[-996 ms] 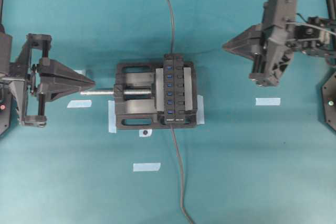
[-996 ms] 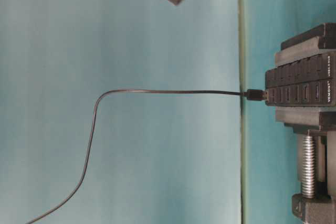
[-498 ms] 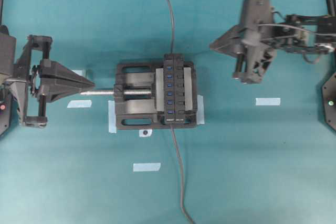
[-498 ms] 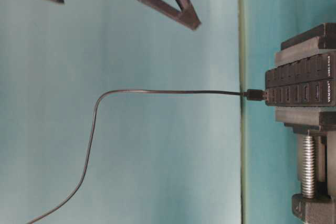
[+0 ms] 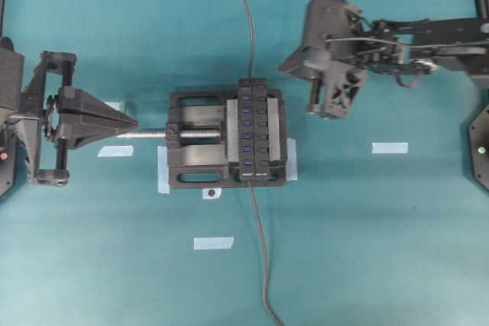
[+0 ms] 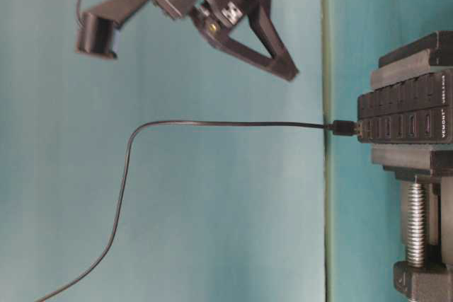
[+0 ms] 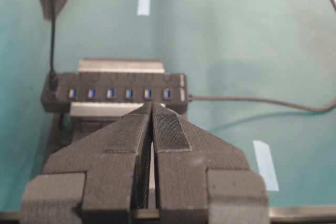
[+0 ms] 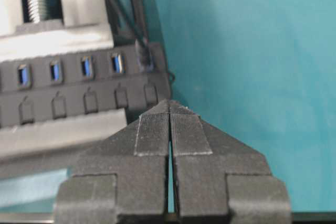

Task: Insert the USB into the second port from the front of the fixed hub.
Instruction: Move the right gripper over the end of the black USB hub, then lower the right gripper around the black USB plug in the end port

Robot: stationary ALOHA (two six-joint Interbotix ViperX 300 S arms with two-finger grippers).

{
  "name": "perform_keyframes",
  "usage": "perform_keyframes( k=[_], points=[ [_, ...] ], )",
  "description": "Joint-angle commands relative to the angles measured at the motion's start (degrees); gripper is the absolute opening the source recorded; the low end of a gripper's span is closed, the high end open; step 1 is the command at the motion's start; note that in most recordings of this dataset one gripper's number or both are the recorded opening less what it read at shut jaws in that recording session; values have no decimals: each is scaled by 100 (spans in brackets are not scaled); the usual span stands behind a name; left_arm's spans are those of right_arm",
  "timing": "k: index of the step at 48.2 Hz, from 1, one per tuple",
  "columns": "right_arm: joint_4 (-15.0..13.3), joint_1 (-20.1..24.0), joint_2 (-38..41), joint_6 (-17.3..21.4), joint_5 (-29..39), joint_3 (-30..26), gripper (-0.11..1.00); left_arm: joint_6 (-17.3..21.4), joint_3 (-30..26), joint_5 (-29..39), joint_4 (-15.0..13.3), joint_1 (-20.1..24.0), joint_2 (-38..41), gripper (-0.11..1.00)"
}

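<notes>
A teal desk (image 5: pixel 382 250) with tape strips carries the vise-held fixed hub (image 5: pixel 254 130). The right gripper (image 5: pixel 284 66), fingers clenched empty, has moved closer; the left gripper (image 5: pixel 131 121) is clenched too.

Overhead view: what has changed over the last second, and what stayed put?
The right gripper, shut and empty, moved leftward toward the long black bar-shaped hub clamped in the black vise; nothing was grasped or released. The left gripper, hub, vise and thin dark cables stayed as they were.
</notes>
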Motion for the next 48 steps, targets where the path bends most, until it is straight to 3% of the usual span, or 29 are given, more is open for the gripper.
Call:
perform_keyframes(
  k=[1, 36, 44, 48],
  points=[
    [-9, -18, 44, -44, -132, -185, -3, 0, -149, -26, 9, -9, -9, 0],
    [79, -18, 501, 70, -255, -369, -2, 0, -97, 9, 9, -9, -9, 0],
    [114, -18, 501, 229, -264, -369, 5, 0, -88, 9, 0, -9, -9, 0],
    [114, 0, 501, 325, -264, -369, 17, 0, -70, 9, 0, -9, -9, 0]
  ],
)
